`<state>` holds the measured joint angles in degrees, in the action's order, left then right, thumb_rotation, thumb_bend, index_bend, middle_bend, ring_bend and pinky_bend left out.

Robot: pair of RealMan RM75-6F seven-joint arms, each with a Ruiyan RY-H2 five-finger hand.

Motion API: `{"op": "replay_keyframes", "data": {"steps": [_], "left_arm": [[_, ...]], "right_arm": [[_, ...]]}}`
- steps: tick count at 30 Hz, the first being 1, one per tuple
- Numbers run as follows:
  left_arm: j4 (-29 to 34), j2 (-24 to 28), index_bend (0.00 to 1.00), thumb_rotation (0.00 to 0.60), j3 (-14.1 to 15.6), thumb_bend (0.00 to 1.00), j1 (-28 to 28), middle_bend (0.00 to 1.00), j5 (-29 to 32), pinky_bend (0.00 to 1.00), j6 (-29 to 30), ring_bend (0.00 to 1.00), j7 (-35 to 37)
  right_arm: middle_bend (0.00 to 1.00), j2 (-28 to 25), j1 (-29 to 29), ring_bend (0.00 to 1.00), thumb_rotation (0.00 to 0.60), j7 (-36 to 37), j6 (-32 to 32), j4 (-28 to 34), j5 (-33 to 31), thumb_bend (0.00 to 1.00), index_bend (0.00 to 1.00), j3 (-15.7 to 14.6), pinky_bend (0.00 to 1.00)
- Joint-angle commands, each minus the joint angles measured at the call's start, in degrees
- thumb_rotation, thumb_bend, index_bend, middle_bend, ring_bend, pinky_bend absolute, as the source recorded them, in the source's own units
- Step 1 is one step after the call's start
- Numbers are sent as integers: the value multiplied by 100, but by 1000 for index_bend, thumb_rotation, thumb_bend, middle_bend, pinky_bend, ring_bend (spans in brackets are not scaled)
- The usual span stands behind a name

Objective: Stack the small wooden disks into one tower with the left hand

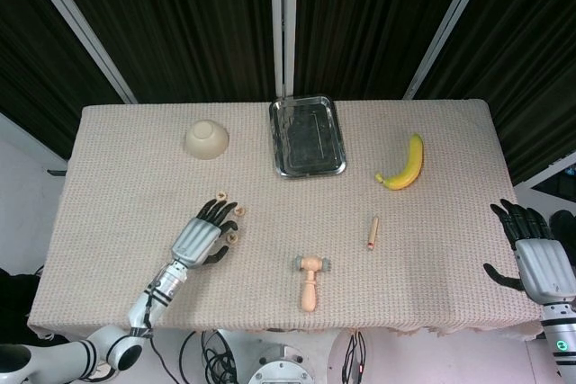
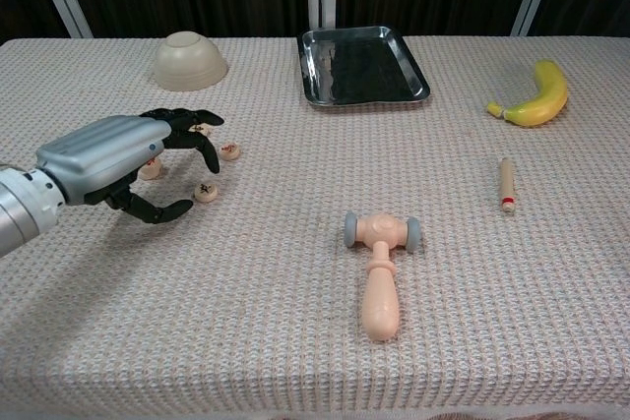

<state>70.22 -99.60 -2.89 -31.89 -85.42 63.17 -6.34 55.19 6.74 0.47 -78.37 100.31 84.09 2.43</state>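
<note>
Chest view: left hand (image 2: 128,159) hovers over disks (image 2: 206,191), fingers spread, empty.

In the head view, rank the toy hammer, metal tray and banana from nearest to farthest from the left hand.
From the left hand:
1. Toy hammer, just to its right, near the front edge.
2. Metal tray, at the back centre.
3. Banana, far right.

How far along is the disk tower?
Nothing is stacked yet: the disks lie singly on the table, one near the fingertips, one by the thumb, others partly hidden under the left hand. That hand hovers over them with fingers apart, holding nothing. All the stacking is left.
</note>
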Motion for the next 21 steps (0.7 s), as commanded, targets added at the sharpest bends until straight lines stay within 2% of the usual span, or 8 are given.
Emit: {"op": "replay_keyframes", "data": {"steps": [1, 9, 21], "left_arm": [[-45, -16, 342, 600, 25, 349, -24, 26, 27, 0, -75, 0, -16], [-165, -95, 362, 600, 3, 349, -77, 26, 80, 0, -156, 0, 76], [-227, -149, 469, 600, 50, 349, -65, 40, 25, 0, -81, 0, 245]], "right_arm": [[0, 3, 2, 0, 600, -7, 2, -2, -9, 137, 0, 4, 0], [0, 15, 3, 0, 600, -43, 4, -8, -40, 138, 0, 13, 0], [0, 7, -2, 0, 600, -27, 2, -13, -48, 138, 0, 14, 0]]}}
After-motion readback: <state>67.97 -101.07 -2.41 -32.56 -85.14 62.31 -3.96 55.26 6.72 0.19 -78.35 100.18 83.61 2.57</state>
